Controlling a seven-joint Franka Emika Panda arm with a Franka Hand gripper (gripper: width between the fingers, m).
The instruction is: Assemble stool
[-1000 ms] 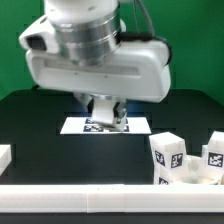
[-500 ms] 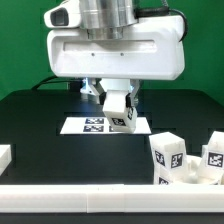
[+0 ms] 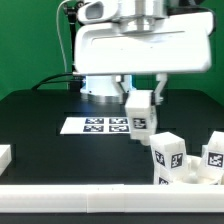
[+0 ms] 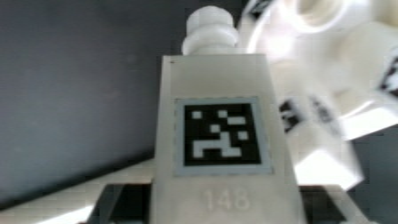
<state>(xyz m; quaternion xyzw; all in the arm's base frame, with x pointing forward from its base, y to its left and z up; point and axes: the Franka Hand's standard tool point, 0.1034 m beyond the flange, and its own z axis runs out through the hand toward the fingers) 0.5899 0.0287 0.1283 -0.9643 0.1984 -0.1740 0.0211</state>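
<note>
We've got the black table [image 3: 40, 125] spread wide, and the arm's big white wrist housing [image 3: 145, 45] fills the upper part of the exterior view. A long white rail [image 3: 90, 196] runs along the near edge, with a small white block [image 3: 4, 155] at the exterior view's left. The marker board [image 3: 95, 125] lies flat mid-table.

Two legs set in the round white seat stand low on the exterior view's right, one leg [image 3: 168, 160] nearer the middle and another leg [image 3: 214, 156] at the edge, each showing a tag. Both sit below and to the right of the claw, apart from it.

The gripper [image 3: 141, 98] is clamped on the held leg [image 3: 140, 112], a finger on either side. That leg hangs by the marker board's right end. We cannot tell whether it touches anything beneath it. Its long axis runs close to vertical, and a tag faces the exterior camera.

In the wrist view the held leg [image 4: 221, 120] stretches away from the wrist, tagged face toward us and knobbed peg [image 4: 210, 30] at the far end. A round white shape [image 4: 329, 25] lies beyond, too blurred to name.
</note>
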